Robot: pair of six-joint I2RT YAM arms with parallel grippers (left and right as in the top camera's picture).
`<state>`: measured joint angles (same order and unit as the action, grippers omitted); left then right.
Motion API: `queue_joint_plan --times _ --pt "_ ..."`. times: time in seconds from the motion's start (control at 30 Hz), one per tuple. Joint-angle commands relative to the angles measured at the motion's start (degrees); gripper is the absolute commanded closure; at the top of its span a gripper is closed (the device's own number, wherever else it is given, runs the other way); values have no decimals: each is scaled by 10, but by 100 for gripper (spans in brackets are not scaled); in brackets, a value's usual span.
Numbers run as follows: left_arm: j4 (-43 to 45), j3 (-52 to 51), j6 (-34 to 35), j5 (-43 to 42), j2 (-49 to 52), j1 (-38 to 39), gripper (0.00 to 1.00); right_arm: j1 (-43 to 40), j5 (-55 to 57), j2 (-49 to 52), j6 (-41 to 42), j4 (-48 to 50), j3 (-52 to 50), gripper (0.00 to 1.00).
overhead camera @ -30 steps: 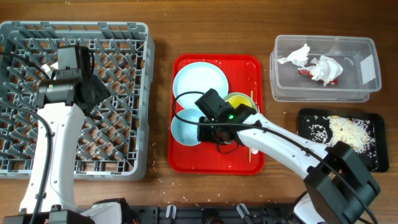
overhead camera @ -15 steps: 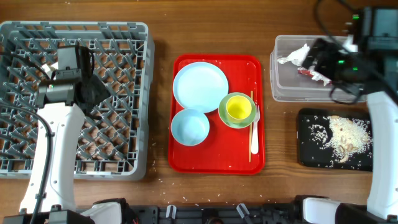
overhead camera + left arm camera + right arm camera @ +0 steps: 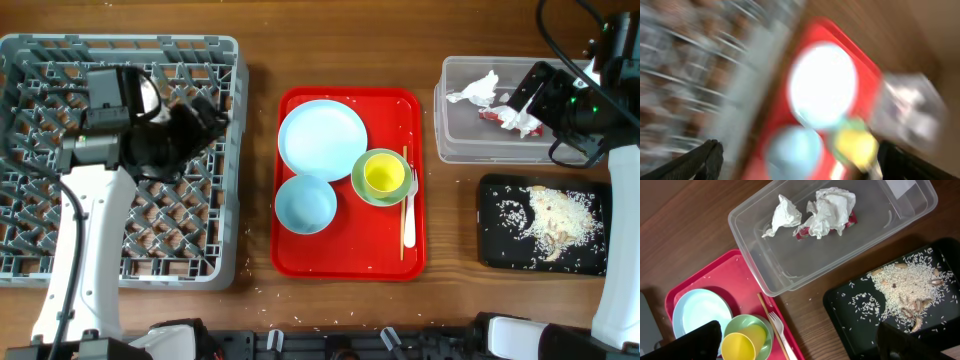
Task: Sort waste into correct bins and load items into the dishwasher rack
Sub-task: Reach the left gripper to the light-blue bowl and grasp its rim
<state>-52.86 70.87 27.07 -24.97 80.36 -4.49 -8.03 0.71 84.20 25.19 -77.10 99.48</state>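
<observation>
The grey dishwasher rack (image 3: 60, 250) fills the left. My left gripper (image 3: 207, 114) hovers open over the rack's right side; its wrist view is blurred, with the gripper (image 3: 800, 165) empty. On the red tray (image 3: 345, 255) lie a pale blue plate (image 3: 322, 140), a small pale bowl (image 3: 305, 203), a yellow cup (image 3: 382, 173) inside a mint-green bowl (image 3: 359, 178), chopsticks (image 3: 404, 240) and a white fork (image 3: 409, 225). My right gripper (image 3: 524, 98) (image 3: 800, 345) hangs open and empty above the clear tub (image 3: 520, 150), which holds white tissues (image 3: 830, 207) and a red wrapper (image 3: 852, 219).
A black tray (image 3: 495, 245) with a heap of rice scraps (image 3: 555, 215) lies in front of the clear tub at the right. Loose crumbs dot the wood near the table's front edge (image 3: 290, 318). Bare wood separates rack, red tray and bins.
The right arm swung from over the red tray to above the clear tub at the far right. The left gripper has turned to the right, toward the red tray.
</observation>
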Motion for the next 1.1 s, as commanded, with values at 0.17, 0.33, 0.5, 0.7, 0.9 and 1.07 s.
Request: queue_joint_plan --times 0.17,0.33,0.5,0.7,0.9,1.07 --pt "-74 6 35 75 8 313 0 -2 6 6 -10 1 3 0" --pt "-42 6 73 249 85 474 11 -2 6 7 -11 1 3 0" --pt "-14 6 61 264 191 501 38 -2 6 7 -10 1 3 0" --pt "17 6 12 259 266 501 46 -2 6 7 -10 1 3 1" --pt "35 6 -1 259 281 501 82 -2 6 7 -10 1 3 0" --pt "50 6 -1 259 281 501 96 -2 6 7 -11 1 3 0"
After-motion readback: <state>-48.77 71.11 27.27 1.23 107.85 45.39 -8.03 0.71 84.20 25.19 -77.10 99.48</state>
